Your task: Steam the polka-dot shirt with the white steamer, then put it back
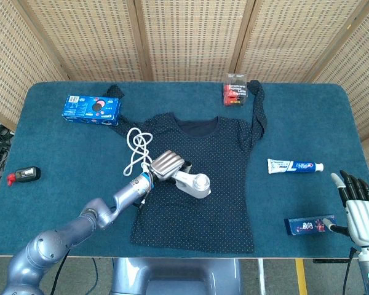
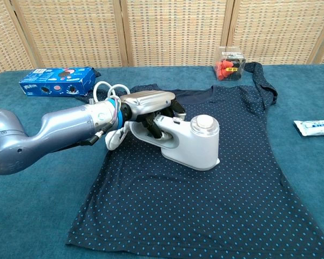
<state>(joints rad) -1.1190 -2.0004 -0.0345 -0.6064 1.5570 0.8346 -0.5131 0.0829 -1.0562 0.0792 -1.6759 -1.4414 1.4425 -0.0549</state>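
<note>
Steamer [image 2: 191, 144] sits flat on the polka-dot shirt [image 2: 227, 189]; your left hand [image 2: 151, 105] wraps its handle, guiding steam across fabric.

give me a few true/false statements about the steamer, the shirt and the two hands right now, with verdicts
1. The left hand grips the white steamer by its handle. True.
2. The steamer rests on the polka-dot shirt. True.
3. The right hand holds the toothpaste tube. False: it holds nothing, fingers apart, near the table's edge; the tube lies on the table.
4. The shirt is folded in a neat square. False: it lies spread flat.
5. The steamer's cord trails off behind the left hand. True.
</note>
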